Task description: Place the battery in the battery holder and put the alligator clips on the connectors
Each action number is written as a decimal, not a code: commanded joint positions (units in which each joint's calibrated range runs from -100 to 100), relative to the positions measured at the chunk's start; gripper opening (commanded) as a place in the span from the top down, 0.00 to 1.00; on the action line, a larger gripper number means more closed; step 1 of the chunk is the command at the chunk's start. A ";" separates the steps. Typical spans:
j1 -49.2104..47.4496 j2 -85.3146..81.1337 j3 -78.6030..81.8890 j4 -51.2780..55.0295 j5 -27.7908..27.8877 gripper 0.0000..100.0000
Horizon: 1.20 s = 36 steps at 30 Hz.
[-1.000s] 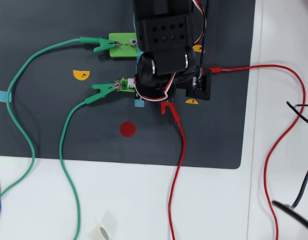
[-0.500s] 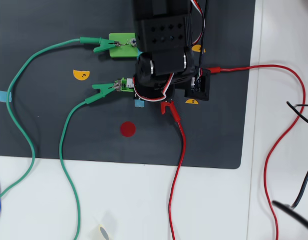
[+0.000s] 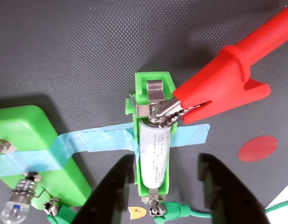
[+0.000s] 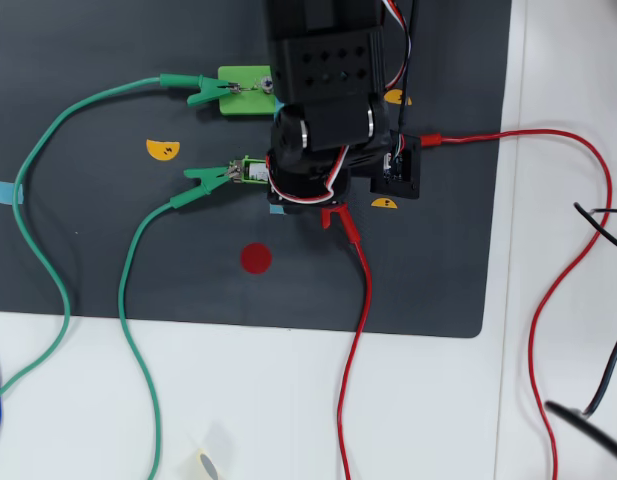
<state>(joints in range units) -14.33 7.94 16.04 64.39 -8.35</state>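
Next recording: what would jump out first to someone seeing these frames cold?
In the wrist view, the big red alligator clip dominates, its metal teeth biting the silver contact at the top end of the narrow bright-green battery holder, where the white cylindrical battery already sits. The gripper hangs just below with its black jaws spread either side of the holder. From overhead, the black arm covers the mat's centre, green wires looping left, red right.

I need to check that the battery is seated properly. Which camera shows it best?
The wrist view: the battery lies lengthwise in the battery holder, in plain sight between the open gripper fingers. In the overhead view the arm hides it; only the holder's left end shows.
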 commanded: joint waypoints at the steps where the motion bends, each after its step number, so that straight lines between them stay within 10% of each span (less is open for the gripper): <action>1: 1.16 -5.77 0.10 0.11 -0.07 0.98; 28: -0.56 2.06 -0.95 -2.04 1.45 0.99; 36: -1.06 -30.10 5.54 3.38 2.44 0.98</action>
<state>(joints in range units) -12.99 -10.29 19.06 64.56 -4.63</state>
